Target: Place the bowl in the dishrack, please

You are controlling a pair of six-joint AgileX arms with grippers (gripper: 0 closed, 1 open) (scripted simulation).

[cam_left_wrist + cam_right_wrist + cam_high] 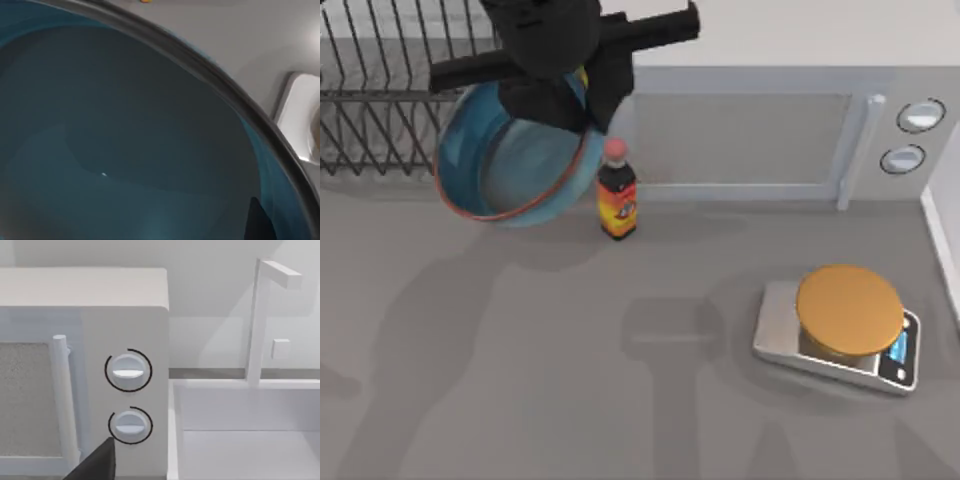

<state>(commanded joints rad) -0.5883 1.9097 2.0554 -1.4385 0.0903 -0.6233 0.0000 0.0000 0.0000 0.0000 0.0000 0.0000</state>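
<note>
The tabletop [520, 380] is spread grey across the scene, and against its back edge a pale microwave [770, 130] is set, its door and two round knobs turned toward the working space so that the middle stays open for the arms. At the top view's far left the dishrack [380, 100] is stood, its dark upright bars and slanted tines presented as the slots into which a dish can be leaned. The bowl [515, 160] is held just beside the rack's right end, lifted off the tabletop and tilted so that its blue inside is shown to the overhead camera; this tilt is judged to suit an edgewise entry between the tines. It is carried by the left gripper [560, 85], which is pinched onto the far part of the reddish rim, a grasp that leaves the rest of the bowl free to pass into the rack. A silver scale [840, 335] with an orange-gold disc is left well apart at the right. A small dark bottle [617, 195] with a pink cap is stood just beside the bowl and could be knocked. Whether the right gripper [95, 465], kept near the microwave's knobs, is spread cannot be told.
</note>
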